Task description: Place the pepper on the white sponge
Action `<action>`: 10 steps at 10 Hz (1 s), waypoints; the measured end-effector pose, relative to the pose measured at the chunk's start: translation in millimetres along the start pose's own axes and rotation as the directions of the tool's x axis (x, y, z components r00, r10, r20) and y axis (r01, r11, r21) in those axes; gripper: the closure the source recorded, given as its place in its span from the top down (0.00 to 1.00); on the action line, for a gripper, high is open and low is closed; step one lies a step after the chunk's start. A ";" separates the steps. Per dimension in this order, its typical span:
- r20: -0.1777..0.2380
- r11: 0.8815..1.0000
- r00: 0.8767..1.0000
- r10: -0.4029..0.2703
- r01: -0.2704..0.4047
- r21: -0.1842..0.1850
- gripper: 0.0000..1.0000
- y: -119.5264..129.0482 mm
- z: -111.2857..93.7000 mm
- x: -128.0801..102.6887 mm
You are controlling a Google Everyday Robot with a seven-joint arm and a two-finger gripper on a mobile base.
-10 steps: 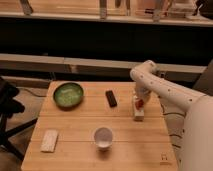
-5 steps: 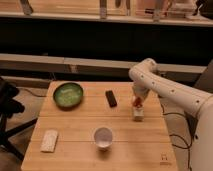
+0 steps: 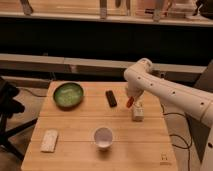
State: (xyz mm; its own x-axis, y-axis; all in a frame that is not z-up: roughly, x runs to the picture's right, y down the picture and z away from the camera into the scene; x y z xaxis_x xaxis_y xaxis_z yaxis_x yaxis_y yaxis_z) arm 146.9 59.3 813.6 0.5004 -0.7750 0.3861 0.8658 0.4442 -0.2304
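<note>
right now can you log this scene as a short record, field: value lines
gripper: gripper above the table's right side, over the white carton
pepper: pepper at the gripper, off the table
white sponge: white sponge flat at front left, bare
other items: green bowl, dark bar, white cup
surface: wooden table

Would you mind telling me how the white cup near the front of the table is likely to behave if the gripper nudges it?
The white cup stands upright and open, so it probably slides or tips easily. It looks thin-walled and apparently empty, hence likely light. Tipped over, its round shape might let it roll on the wooden table. The gripper is above the carton, far from it.
</note>
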 end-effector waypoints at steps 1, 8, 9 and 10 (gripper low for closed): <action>0.012 0.997 0.997 -0.074 0.074 0.020 0.06 -14.5 -5.4 -21.1; 0.000 0.991 0.991 -0.134 0.134 0.002 0.00 -48.9 4.7 -18.5; -0.002 0.989 0.989 -0.147 0.147 0.000 0.00 -50.4 5.5 -16.4; 0.000 0.986 0.986 -0.167 0.167 -0.002 0.00 -57.0 6.0 -25.1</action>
State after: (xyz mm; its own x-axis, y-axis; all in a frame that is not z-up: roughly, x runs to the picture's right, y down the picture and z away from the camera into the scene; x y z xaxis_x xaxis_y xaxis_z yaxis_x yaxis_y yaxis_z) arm 85.0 56.1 822.4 0.3484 -0.8383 0.4194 0.9373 0.3072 -0.1646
